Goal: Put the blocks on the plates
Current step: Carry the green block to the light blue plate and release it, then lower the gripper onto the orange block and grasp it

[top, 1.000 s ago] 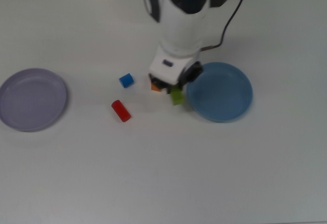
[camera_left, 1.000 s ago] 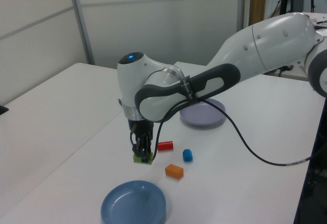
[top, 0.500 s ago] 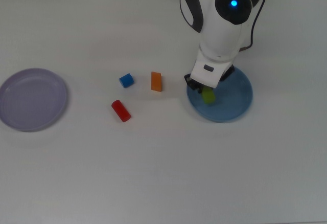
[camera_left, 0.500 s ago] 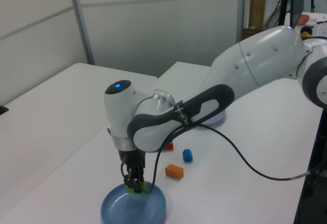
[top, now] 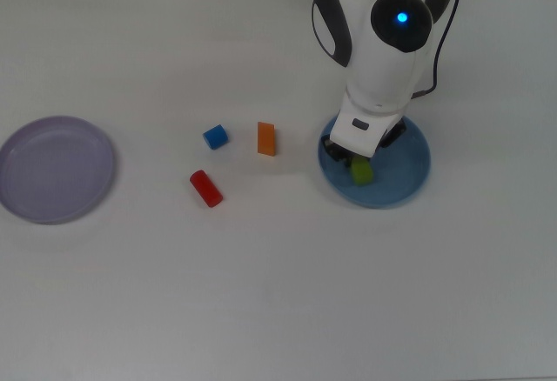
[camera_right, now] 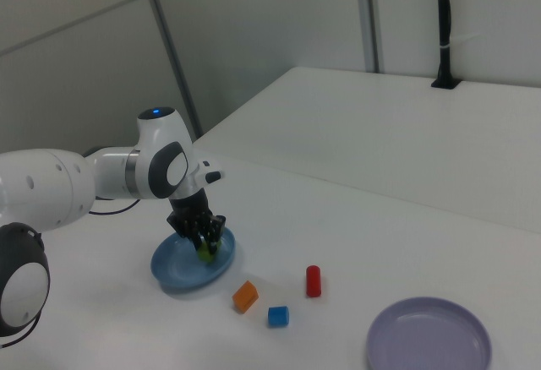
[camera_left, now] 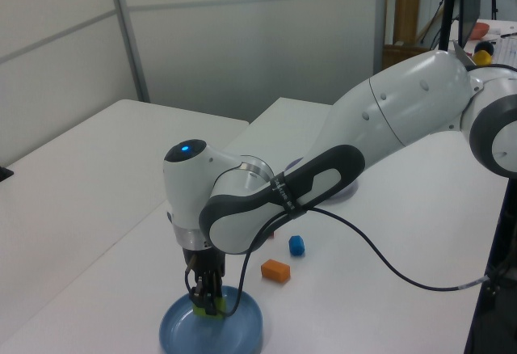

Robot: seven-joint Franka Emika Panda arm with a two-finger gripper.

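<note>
My gripper [top: 355, 162] is shut on the green block [top: 362, 171], low over the left part of the blue plate [top: 409, 169] in the top view. The left view shows the green block [camera_left: 204, 310] between the fingers, down at the blue plate [camera_left: 245, 334]. In the right view the gripper [camera_right: 203, 243] holds the green block [camera_right: 206, 253] just over the blue plate [camera_right: 177, 275]. On the table lie the orange bar [top: 266, 138], blue block [top: 215, 137] and red cylinder [top: 206, 188]. The lavender plate [top: 57, 169] sits bare at the top view's far left.
The arm's white body [top: 383, 42] rises over the blue plate's far side in the top view, with a black cable behind it. In the left view the arm [camera_left: 388, 128] hides most of the lavender plate. The table's far edge runs along the top view's top.
The gripper carried the green block from beside the orange bar over to the blue plate, then sank lower toward its surface. The other blocks have not moved.
</note>
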